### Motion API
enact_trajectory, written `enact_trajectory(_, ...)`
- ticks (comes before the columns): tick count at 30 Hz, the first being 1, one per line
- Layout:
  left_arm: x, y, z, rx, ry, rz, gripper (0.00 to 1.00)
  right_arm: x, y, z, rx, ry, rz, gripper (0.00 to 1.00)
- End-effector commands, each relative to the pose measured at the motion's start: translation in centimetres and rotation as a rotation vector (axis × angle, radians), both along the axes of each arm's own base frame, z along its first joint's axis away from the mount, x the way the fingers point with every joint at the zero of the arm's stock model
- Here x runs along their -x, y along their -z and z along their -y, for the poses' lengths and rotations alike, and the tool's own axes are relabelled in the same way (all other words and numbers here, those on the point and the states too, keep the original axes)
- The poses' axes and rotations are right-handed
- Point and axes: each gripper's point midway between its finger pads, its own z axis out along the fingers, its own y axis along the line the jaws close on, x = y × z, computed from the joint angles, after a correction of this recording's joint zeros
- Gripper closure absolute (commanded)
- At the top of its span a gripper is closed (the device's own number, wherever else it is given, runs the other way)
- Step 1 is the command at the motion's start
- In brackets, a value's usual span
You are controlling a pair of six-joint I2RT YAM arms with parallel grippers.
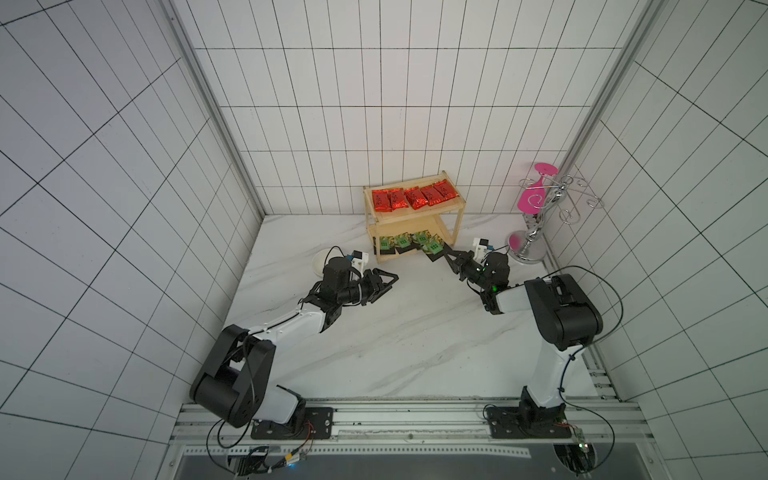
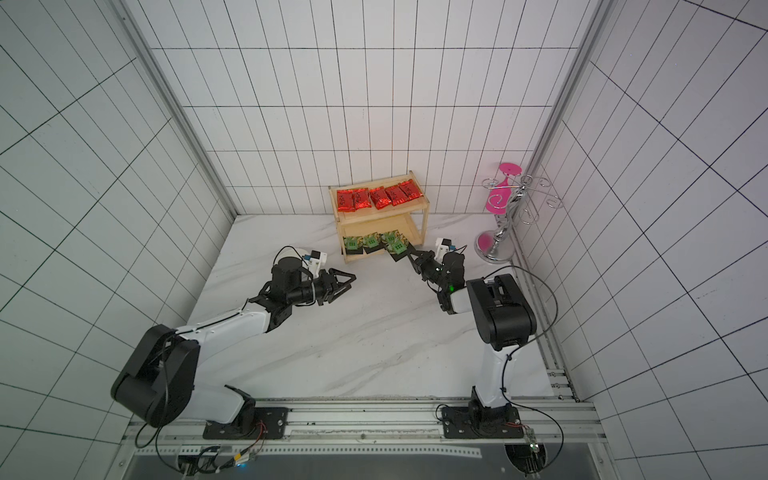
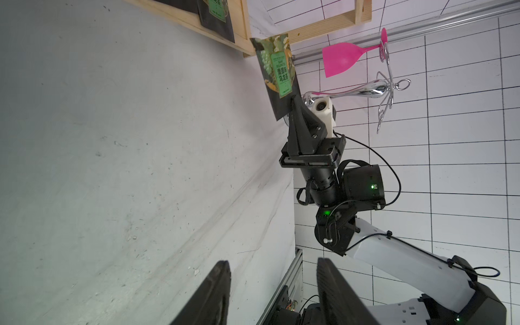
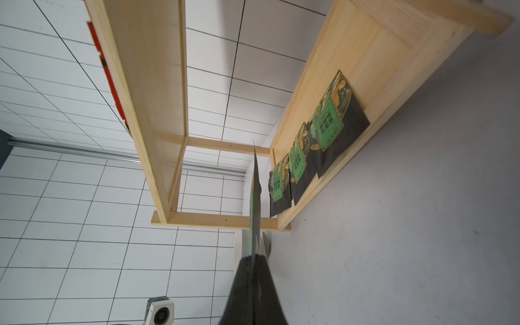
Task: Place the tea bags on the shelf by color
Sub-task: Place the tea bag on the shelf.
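The shelf (image 1: 419, 212) (image 2: 384, 211) stands at the back wall. Several red tea bags (image 1: 413, 197) (image 2: 376, 197) lie in a row on its top tier. Three dark, green-labelled tea bags (image 1: 401, 241) (image 4: 334, 123) lie along the lower tier. My right gripper (image 1: 446, 254) (image 4: 254, 257) is shut on a fourth green tea bag (image 1: 433, 248) (image 3: 278, 76), held at the lower tier's front right corner, edge-on in the right wrist view. My left gripper (image 1: 392, 279) (image 3: 272, 261) hangs open and empty over the tabletop, left of the shelf's front.
A chrome wire stand (image 1: 536, 224) with a pink glass (image 3: 340, 60) hanging from it stands at the back right, close behind my right arm. A white bowl (image 1: 321, 262) sits behind my left wrist. A metal rail (image 1: 395, 415) runs along the front edge.
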Motion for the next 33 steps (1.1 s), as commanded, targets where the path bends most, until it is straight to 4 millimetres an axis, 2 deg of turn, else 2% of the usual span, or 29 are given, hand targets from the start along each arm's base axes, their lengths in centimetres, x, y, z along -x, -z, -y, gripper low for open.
enact_trajectory(1,0.1,0.3,-0.6,-0.034,0.015,0.009,0.47,-2.6,-1.1,1.0,-0.041,0.041,0.049,1.0)
enact_trajectory(7,0.0,0.9,-0.9,-0.03,0.013,-0.005,0.47,-5.5,-0.8,2.1,-0.066,0.092,0.052,1.0)
enact_trajectory(15,-0.2,0.8,-1.2,-0.022,0.002,-0.003,0.47,-7.9,0.3,2.3,-0.075,0.114,0.038,1.0)
enact_trajectory(33,-0.4,1.2,-1.9,-0.026,-0.011,-0.011,0.47,-11.1,3.1,2.2,-0.123,0.149,-0.039,1.0)
